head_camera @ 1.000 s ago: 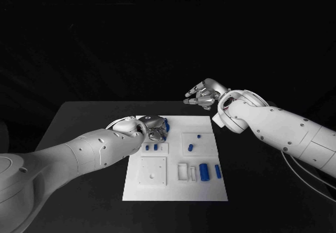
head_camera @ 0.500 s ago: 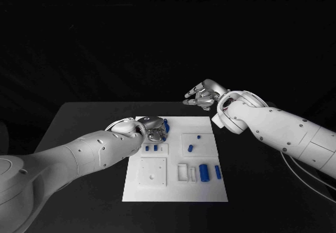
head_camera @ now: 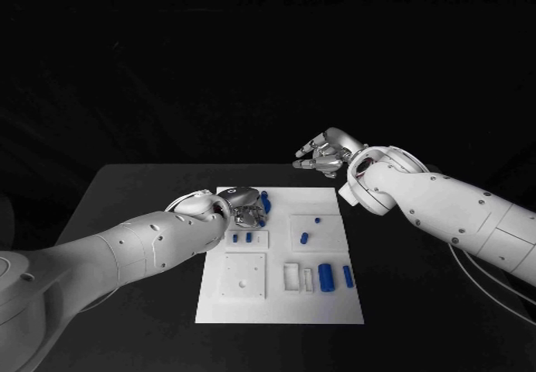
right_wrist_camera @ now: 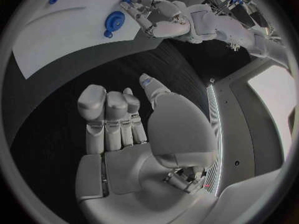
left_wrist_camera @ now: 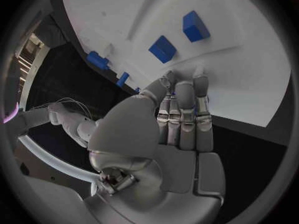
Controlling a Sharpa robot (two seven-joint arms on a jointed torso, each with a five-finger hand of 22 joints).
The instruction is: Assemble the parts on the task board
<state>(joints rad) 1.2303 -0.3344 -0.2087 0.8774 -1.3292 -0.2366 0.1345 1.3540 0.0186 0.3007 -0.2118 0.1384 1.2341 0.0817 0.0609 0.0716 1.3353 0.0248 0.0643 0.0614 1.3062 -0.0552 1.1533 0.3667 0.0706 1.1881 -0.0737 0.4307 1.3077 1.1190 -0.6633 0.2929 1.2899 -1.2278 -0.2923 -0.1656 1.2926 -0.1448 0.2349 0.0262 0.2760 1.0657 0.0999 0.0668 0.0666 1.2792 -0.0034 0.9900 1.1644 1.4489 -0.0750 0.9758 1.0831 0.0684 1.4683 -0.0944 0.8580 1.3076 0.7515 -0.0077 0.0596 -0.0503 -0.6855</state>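
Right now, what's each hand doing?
Left hand: cannot be told; fingers over the white task board.
Right hand: open, holding nothing.

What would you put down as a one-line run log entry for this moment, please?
left hand: over task board far end, at blue part, grasp unclear | right hand: raised beyond board, holding nothing | stage: assembly unfinished

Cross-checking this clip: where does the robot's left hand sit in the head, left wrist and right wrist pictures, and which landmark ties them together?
Head view: the silver left hand is over the far left part of the white task board.
Left wrist view: it fills the middle, fingers lying across the board's edge.
Right wrist view: it lies beyond the right hand, at the board's edge.
Shared landmark: the task board.
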